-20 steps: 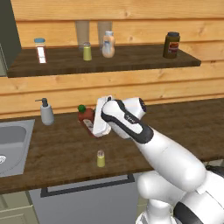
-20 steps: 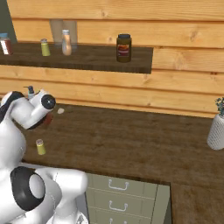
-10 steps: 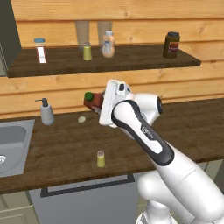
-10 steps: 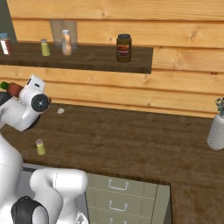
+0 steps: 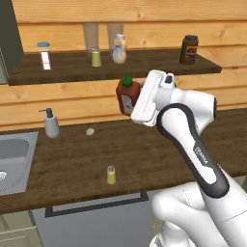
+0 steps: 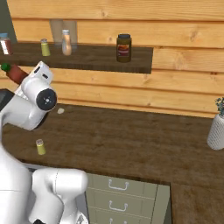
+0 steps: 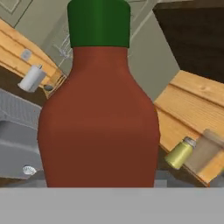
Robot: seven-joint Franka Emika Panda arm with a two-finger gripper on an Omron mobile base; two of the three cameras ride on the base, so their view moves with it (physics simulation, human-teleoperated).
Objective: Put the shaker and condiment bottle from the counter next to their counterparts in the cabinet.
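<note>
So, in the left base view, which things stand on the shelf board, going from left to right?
Red bottle with white label and pale-blue cap → yellow-green shaker → peach bottle → dark-brown jar. Two pale glasses stand behind the middle ones, so I leave them out.

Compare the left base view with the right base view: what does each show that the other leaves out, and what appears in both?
Left base view alone: the steel sink and the grey soap dispenser beside it. Right base view alone: a pale vase at the counter's far end and drawers below. Both: the red condiment bottle held up in the pincer, the shaker standing on the counter, and the brown jar on the cabinet shelf.
</note>
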